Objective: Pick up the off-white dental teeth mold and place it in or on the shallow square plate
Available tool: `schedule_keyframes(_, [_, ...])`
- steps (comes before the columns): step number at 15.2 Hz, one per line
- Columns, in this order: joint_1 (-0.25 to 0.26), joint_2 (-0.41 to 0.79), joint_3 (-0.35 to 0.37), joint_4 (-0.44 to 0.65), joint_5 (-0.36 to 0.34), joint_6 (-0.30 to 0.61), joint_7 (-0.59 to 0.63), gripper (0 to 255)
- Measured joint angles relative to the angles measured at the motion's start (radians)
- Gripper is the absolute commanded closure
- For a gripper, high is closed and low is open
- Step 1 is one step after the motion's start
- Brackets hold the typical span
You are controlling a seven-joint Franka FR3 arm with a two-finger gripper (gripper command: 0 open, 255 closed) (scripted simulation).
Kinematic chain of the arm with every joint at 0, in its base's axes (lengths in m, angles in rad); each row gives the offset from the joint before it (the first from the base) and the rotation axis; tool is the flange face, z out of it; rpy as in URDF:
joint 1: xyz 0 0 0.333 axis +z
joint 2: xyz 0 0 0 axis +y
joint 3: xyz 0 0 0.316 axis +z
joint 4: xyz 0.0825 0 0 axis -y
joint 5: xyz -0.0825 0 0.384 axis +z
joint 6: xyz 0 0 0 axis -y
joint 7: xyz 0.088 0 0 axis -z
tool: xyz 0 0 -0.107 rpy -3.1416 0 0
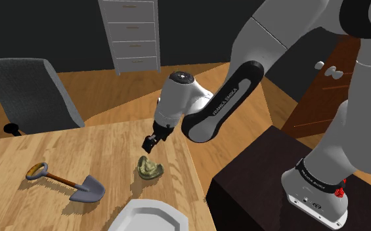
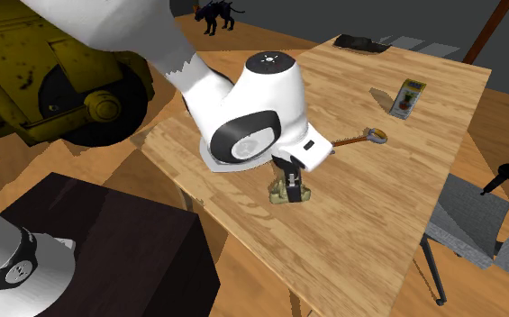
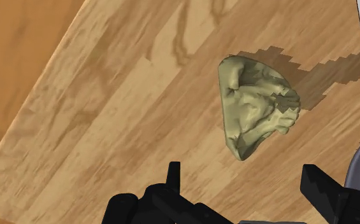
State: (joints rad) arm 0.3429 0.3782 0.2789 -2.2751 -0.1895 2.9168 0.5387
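mold (image 1: 149,168) lies ungrasped near the edge of the table (image 1: 79,144), gripper (image 1: 150,144) just above with jaws released, so grasping and carrying to the plate (image 1: 134,211) remain.

Wooden table (image 1: 59,151) with five things on it.
An olive-tan teeth mold (image 1: 149,168) lies near one edge, a white plate (image 1: 148,216) near it, a wooden-handled shovel (image 1: 69,182) further in; a yellow handheld device (image 2: 411,97) and a dark flat object (image 2: 362,42) lie well apart at the far end.
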Motion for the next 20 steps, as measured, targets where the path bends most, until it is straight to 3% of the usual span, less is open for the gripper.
schedule_keyframes(5, [0.119,0.179,-0.082,0.159,-0.065,0.042,0.074,0])
schedule_keyframes(8, [0.148,0.243,-0.104,0.214,-0.075,0.054,0.087,0])
schedule_keyframes(19, [0.178,0.328,-0.132,0.274,-0.085,0.084,0.098,0])
schedule_keyframes(20, [0.178,0.328,-0.132,0.274,-0.085,0.084,0.098,255])
